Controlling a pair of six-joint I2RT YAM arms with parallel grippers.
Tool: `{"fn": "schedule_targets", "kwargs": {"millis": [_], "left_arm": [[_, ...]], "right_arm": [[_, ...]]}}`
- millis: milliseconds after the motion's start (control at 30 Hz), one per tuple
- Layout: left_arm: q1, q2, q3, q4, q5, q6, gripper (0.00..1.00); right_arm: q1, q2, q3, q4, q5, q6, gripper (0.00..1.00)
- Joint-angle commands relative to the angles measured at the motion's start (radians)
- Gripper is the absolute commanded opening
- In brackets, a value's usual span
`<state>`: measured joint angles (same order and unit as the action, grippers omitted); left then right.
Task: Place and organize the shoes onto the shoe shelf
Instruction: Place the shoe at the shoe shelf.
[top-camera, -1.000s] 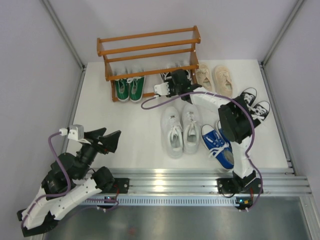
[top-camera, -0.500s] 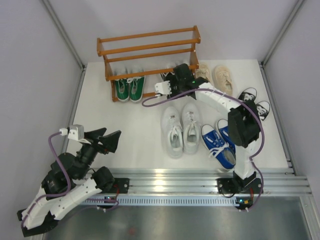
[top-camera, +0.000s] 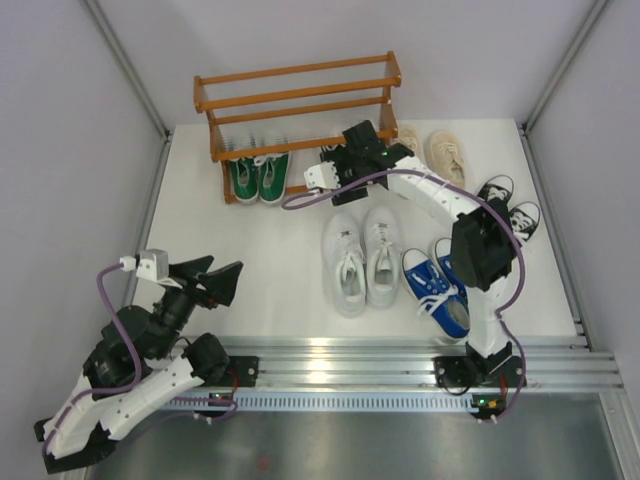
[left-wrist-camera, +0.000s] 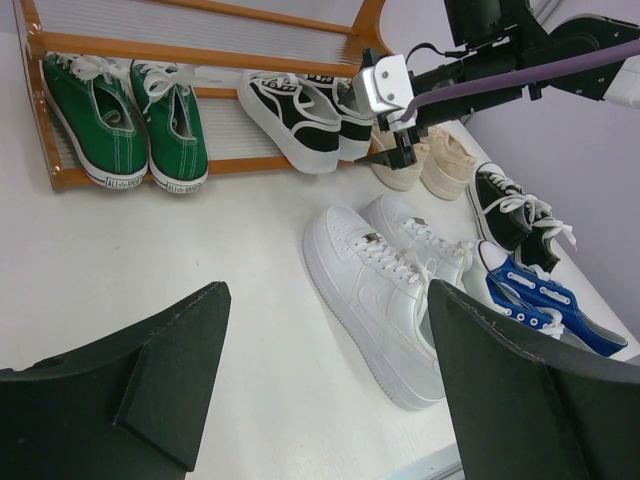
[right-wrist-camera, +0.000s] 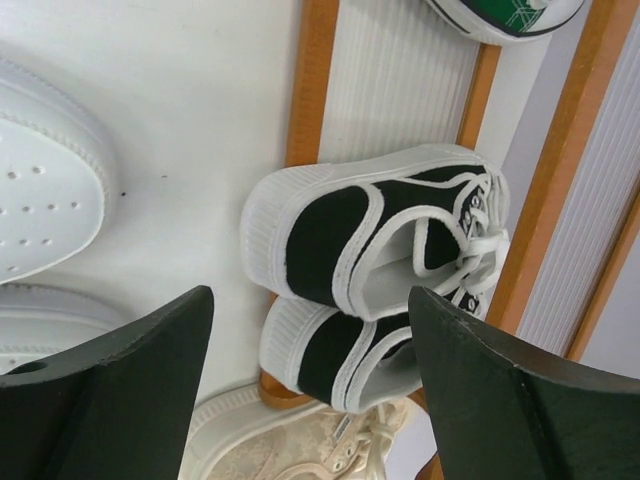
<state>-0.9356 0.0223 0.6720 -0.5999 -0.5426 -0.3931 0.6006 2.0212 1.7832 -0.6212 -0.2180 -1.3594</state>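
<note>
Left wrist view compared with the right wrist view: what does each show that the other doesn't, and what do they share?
Only the left wrist view shows the blue pair, the black canvas pair, and the right arm's fingers from outside, open beside the shoe shelf. Only the right wrist view gives a close look down at the heels of the black-and-white pair. Both show that pair on the bottom tier, the green shoes, white shoes and beige shoes.

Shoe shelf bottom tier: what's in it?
Green pair at left, black-and-white pair at right, heels outward. In the top view the upper rails cover their toes.
</note>
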Motion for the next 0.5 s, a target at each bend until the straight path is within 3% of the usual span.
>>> {"fn": "schedule_targets", "kwargs": {"millis": [0, 133, 467], "left_arm": [[0.004, -0.001, -0.002, 0.009, 0.007, 0.013, 0.85], [0.004, -0.001, -0.002, 0.011, 0.009, 0.013, 0.85], [0.004, 0.001, -0.003, 0.011, 0.007, 0.014, 0.85]], "right_arm": [[-0.013, 0.042, 0.081, 0.008, -0.037, 0.02, 0.79], [-0.018, 0.082, 0.128, -0.008, -0.041, 0.026, 0.84], [-0.03, 0.183, 0.2, 0.001, 0.002, 0.055, 0.85]]}}
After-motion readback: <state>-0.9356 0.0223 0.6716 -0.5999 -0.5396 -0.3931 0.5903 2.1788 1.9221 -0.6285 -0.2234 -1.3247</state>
